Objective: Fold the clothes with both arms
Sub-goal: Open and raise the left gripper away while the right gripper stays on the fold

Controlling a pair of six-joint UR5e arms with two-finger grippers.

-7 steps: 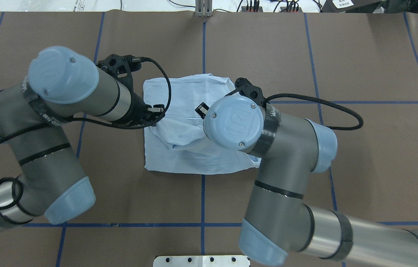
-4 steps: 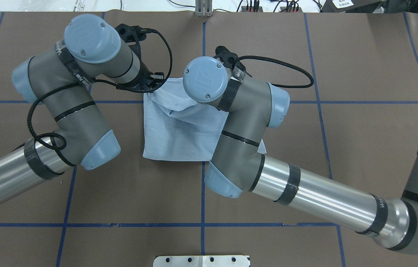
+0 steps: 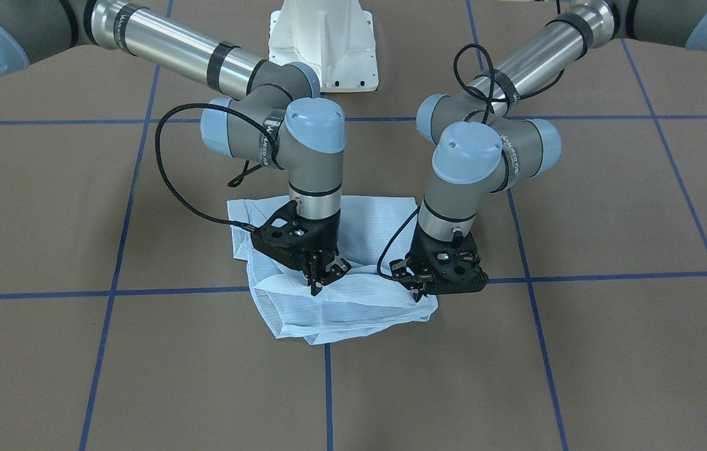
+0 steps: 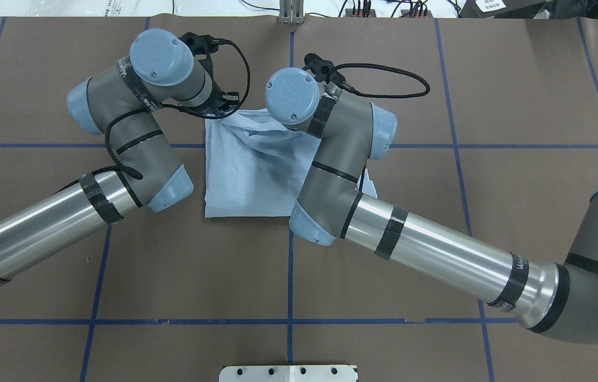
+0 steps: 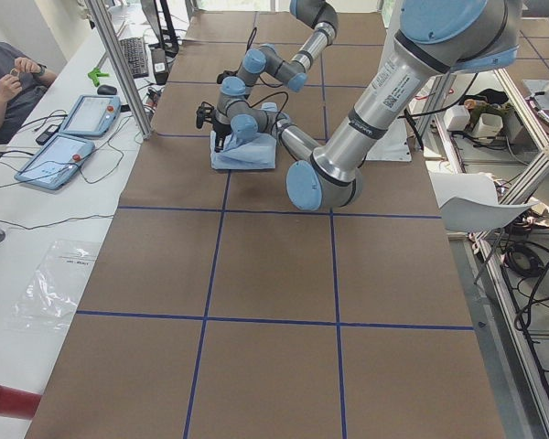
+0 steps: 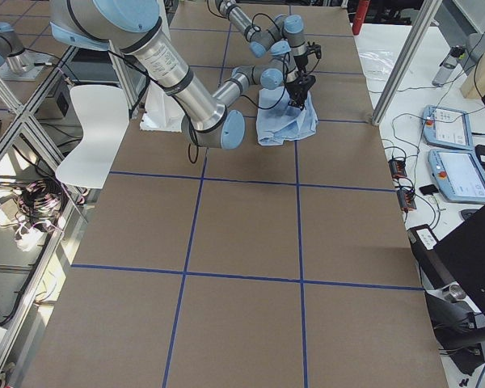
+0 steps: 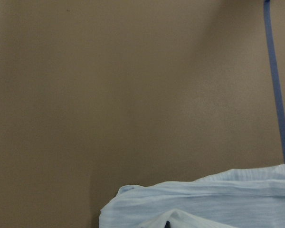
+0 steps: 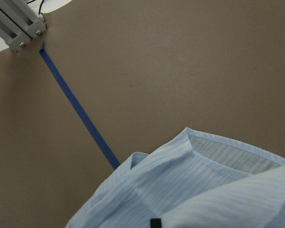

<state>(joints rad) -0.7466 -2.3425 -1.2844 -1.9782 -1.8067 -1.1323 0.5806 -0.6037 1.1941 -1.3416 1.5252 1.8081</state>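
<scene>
The light blue striped shirt (image 4: 246, 175) lies as a folded rectangle at the table's middle, also seen from the front (image 3: 341, 310). Its upper layer is pulled over towards the far edge and rises in a taut ridge between the two grippers. My left gripper (image 3: 419, 291) is shut on the shirt's far corner on its own side; it also shows in the overhead view (image 4: 223, 110). My right gripper (image 3: 317, 283) is shut on the same raised edge nearer the middle; overhead it is hidden under its wrist. Both wrist views show shirt fabric (image 7: 204, 199) (image 8: 204, 185) at the bottom.
The brown table cover carries blue tape lines (image 4: 291, 265). The white pedestal base (image 3: 322, 44) stands at the robot's side. An aluminium post (image 4: 291, 13) stands at the far edge. Operator tablets (image 5: 78, 137) and a person lie beyond the far edge.
Both grippers have moved away from the robot to the shirt's far edge, carrying the upper layer over. The visible shirt has become shorter and more compact.
</scene>
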